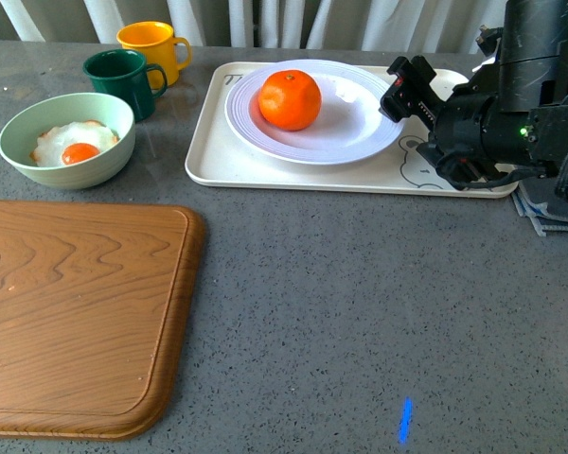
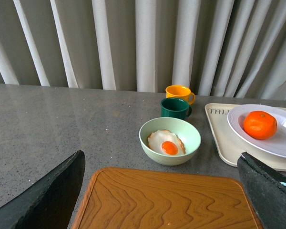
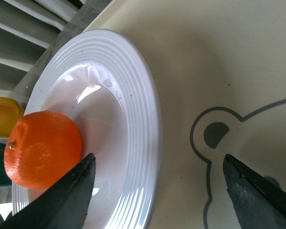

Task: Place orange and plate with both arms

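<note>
The orange (image 1: 290, 99) lies in the white ridged plate (image 1: 360, 132), which rests on the cream bear-print tray (image 1: 265, 170) at the back. My right gripper (image 1: 409, 87) is open at the plate's right rim, just above the tray. In the right wrist view its jaws straddle the plate's rim (image 3: 143, 143), with the orange (image 3: 43, 149) beside one finger (image 3: 62, 200). My left gripper (image 2: 167, 191) is open and empty above the wooden board (image 2: 167, 200); it does not show in the front view. The left wrist view also shows the orange (image 2: 260, 124) and the plate (image 2: 281, 143) to the far right.
A wooden cutting board (image 1: 76, 312) lies at the front left. A pale green bowl (image 1: 66, 140) holds a fried egg. A dark green mug (image 1: 123, 80) and a yellow mug (image 1: 153, 45) stand behind it. A grey cloth (image 1: 549, 213) lies right of the tray. Curtains hang behind.
</note>
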{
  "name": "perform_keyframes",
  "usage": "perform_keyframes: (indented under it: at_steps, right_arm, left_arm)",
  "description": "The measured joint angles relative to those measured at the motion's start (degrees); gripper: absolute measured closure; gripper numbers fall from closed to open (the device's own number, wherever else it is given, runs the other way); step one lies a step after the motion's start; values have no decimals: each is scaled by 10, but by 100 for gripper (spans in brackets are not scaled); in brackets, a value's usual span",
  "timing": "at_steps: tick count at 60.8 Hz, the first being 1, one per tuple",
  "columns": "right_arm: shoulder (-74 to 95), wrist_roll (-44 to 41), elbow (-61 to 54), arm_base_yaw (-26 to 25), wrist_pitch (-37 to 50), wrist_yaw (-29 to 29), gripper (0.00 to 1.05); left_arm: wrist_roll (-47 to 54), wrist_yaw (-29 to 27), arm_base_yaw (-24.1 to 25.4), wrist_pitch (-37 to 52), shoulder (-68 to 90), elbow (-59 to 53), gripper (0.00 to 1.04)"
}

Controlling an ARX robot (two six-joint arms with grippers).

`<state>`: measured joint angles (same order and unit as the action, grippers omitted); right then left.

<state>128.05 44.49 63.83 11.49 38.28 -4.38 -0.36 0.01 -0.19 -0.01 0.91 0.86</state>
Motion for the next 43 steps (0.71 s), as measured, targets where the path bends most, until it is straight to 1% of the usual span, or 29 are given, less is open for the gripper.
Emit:
perform_keyframes:
  at_steps: [6,8,12,15,20,27,28,29,30,31,32,34,38,39,41,43]
  right_arm:
    - [-36,-25,-39,2,19,0,9]
    - [-51,-34,-54,3,27,-1,8]
    - [-78,-49,-82,6,40,2,9]
    - [-109,-67,-112,9,54,16,9]
    - [-162,-86,-158,13,73,26,9]
    - [-190,-100,-170,14,80,31,9]
    - [-189,-108,-172,15,87,40,10]
    - [-184,-125,-181,16,120,67,13]
    - [-183,-138,-186,17,140,82,14]
    - [-181,-173,-197,17,180,108,18]
    - [-180,-181,-204,17,199,121,19]
    - [-179,-249,-236,15,265,150,26]
    - [-194,-324,-286,6,327,154,37]
    - [-199,-334,-293,4,333,154,39]
    - [-223,-371,-320,-2,345,151,46]
    - [-242,-385,-339,-7,349,147,51]
  left_arm:
    - [0,0,0,0,0,0,9]
    - [0,0,0,0,0,0,9]
    - [0,0,0,0,0,0,9]
    - [0,0,0,0,0,0,9]
    - [0,0,0,0,0,0,9]
    - [0,0,0,0,0,0,9]
    - [0,0,0,0,0,0,9]
    - [0,0,0,0,0,0,9]
    - [0,0,0,0,0,0,9]
    - [0,0,0,0,0,0,9]
    - [0,0,0,0,0,0,9]
    - [0,0,0,0,0,0,9]
    - [0,0,0,0,0,0,9]
    - [0,0,0,0,0,0,9]
    - [0,0,0,0,0,0,9]
    - [0,0,0,0,0,0,9]
